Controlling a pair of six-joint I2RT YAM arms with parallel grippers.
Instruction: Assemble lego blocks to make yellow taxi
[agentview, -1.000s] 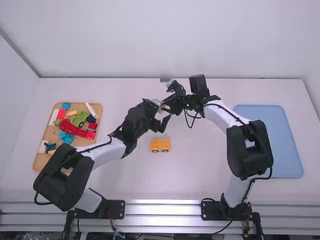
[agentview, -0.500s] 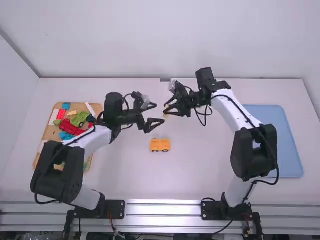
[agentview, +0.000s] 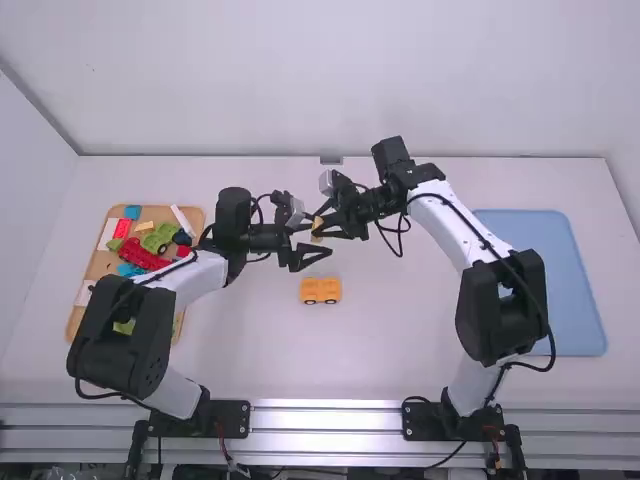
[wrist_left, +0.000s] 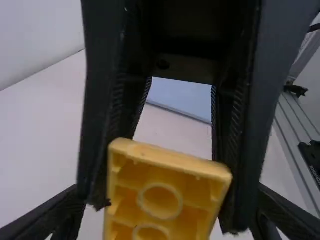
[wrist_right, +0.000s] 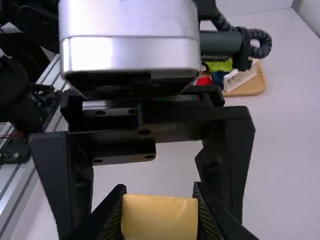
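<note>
Yellow Lego block (wrist_left: 167, 157) is being gripped between the fingertips of the right gripper (agentview: 317, 229), above the table (agentview: 400, 320), its hollow underside facing the left gripper (agentview: 325, 234), which is being closed on the block. Nearer, an orange-yellow wheeled Lego base (agentview: 320, 290) is being supported by the table. At left, assorted blocks (agentview: 142, 255) are being held in a tan tray (agentview: 153, 213).

There are two shallow trays: one tan (agentview: 100, 268) at nine o'clock, one blue plastic (agentview: 575, 300) at three. Yellow plastic pieces outside them number two: one hollow, studless-side-showing block (wrist_left: 172, 159) at twelve o'clock from one wheeled block (agentview: 321, 288). Two white-and-black robot arms (agentview: 440, 220) show. The tan tray's full block count is hidden.
</note>
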